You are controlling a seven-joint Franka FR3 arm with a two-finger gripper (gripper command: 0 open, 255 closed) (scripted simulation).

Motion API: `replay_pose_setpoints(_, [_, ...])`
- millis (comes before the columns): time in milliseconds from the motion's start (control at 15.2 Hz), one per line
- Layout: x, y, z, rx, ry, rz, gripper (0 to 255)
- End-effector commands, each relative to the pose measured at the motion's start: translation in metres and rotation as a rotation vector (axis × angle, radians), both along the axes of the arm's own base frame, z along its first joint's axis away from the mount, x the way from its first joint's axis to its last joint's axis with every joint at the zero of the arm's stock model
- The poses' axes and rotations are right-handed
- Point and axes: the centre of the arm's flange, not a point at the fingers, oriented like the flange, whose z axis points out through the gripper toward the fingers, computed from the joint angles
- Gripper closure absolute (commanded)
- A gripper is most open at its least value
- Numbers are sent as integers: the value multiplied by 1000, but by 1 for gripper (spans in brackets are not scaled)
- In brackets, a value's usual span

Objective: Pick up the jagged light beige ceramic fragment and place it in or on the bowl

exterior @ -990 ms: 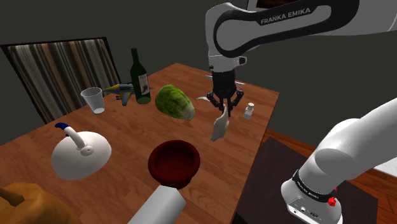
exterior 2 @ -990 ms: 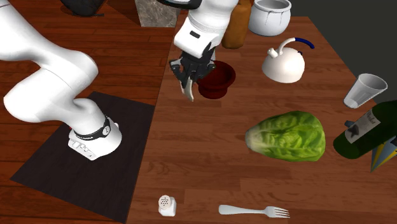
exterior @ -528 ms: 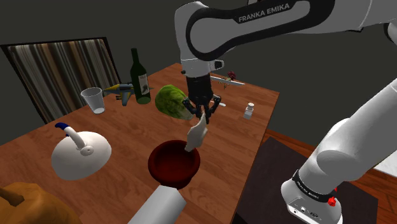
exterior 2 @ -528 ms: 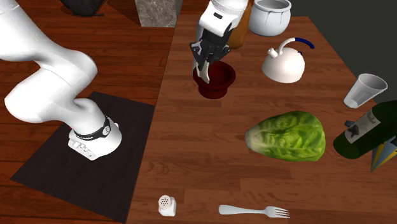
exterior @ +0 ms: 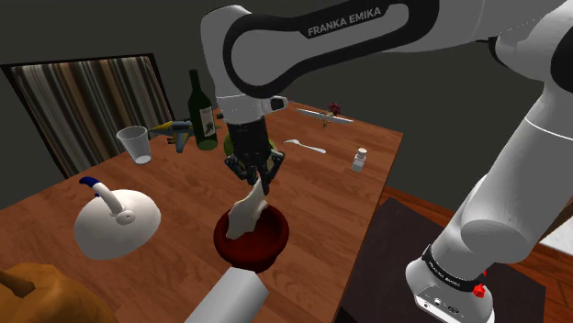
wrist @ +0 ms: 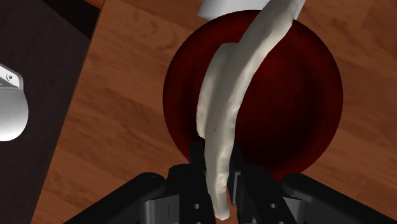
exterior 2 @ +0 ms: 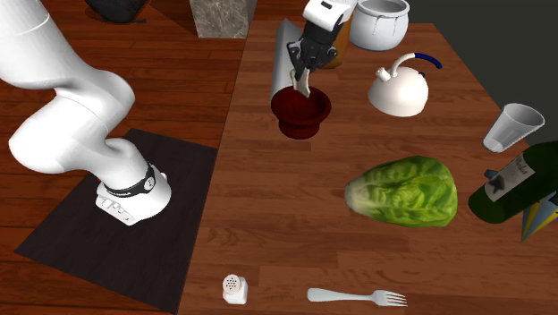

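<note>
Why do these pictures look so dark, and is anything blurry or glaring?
Shoulder view: dim, the wall behind the table dark grey, nothing blurred. Second exterior view: brighter and even, no glare on the wood. Wrist view: the pale fragment stands sharp against the dark red bowl, a little greyer where the gripper clasps it.

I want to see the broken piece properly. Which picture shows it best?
The wrist view: the pale piece, clasped in the gripper, stretches long across the dark red bowl. The shoulder and second exterior views show it small, hanging over the bowl.
</note>
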Motion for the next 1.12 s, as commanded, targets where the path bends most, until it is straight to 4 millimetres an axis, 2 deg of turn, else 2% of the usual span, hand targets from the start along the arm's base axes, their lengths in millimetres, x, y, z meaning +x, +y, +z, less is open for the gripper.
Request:
replay_pose_setpoints(0, [1, 3, -8, 0, 0, -1, 255])
replay_pose_setpoints(726, [1, 3, -65, 0, 0, -1, 255])
replay_pose_setpoints(1056, [1, 3, -65, 0, 0, -1, 255])
